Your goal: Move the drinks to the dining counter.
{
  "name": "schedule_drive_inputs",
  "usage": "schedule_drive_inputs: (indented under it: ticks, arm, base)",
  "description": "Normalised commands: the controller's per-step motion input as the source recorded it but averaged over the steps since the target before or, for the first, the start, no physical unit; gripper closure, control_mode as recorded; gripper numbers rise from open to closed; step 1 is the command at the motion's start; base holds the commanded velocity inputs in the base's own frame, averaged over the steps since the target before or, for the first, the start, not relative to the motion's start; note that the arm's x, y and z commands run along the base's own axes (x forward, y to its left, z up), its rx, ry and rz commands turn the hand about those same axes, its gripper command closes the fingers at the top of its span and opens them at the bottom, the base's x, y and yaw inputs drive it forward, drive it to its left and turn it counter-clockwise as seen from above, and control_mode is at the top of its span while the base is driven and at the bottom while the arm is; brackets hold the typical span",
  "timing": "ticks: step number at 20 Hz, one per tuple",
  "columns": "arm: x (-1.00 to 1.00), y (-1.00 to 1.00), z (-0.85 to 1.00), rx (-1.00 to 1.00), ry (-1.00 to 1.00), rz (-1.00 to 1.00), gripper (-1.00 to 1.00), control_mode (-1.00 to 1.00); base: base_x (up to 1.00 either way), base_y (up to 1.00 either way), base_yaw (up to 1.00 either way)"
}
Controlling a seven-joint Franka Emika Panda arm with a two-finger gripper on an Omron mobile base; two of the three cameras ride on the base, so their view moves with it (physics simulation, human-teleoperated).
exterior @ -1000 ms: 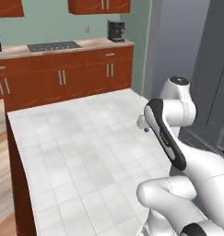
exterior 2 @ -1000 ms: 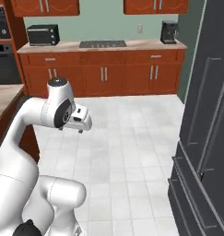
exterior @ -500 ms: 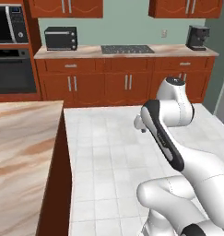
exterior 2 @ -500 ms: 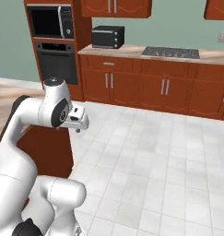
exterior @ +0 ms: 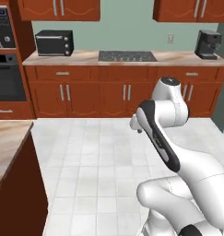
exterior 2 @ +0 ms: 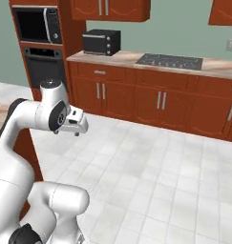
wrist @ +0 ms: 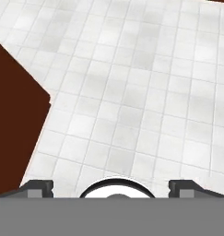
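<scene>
Our fingers [wrist: 39,188] stood wide apart with nothing between them, above bare floor.

In the hand view our gripper [wrist: 111,189] pointed down at the white tiled floor [wrist: 145,83], and a dark red-brown cabinet side [wrist: 12,120] sat at the left of that view. In the left base view our white arm [exterior: 166,138] was folded up high over the floor, and the edge of a beige marble counter [exterior: 5,143] showed at the far left. Across the room we saw the back wall counter [exterior: 127,57] with a black cooktop [exterior: 127,56] set in it, a black toaster oven [exterior: 54,42] at its left end and a coffee machine [exterior: 208,44] at its right end. A wall oven [exterior 2: 41,69] with a microwave [exterior 2: 38,24] above it stood further left. We could not see the drinks anywhere, so we could not tell where they were.
</scene>
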Motion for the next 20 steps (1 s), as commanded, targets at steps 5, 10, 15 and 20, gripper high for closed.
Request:
schedule_drive_inputs:
  ticks: [5,10,15,20]
  arm:
    - [0.00,0.00,0.00,0.00,0.00,0.00,-1.00,1.00]
    - [0.00,0.00,0.00,0.00,0.00,0.00,-1.00,1.00]
    - [0.00,0.00,0.00,0.00,0.00,0.00,-1.00,1.00]
    - [0.00,0.00,0.00,0.00,0.00,0.00,-1.00,1.00]
  base:
    - [1.00,-1.00,0.19]
    - [1.00,-0.71,0.31]
    - [1.00,-0.34,0.44]
    - [1.00,-0.26,0.55]
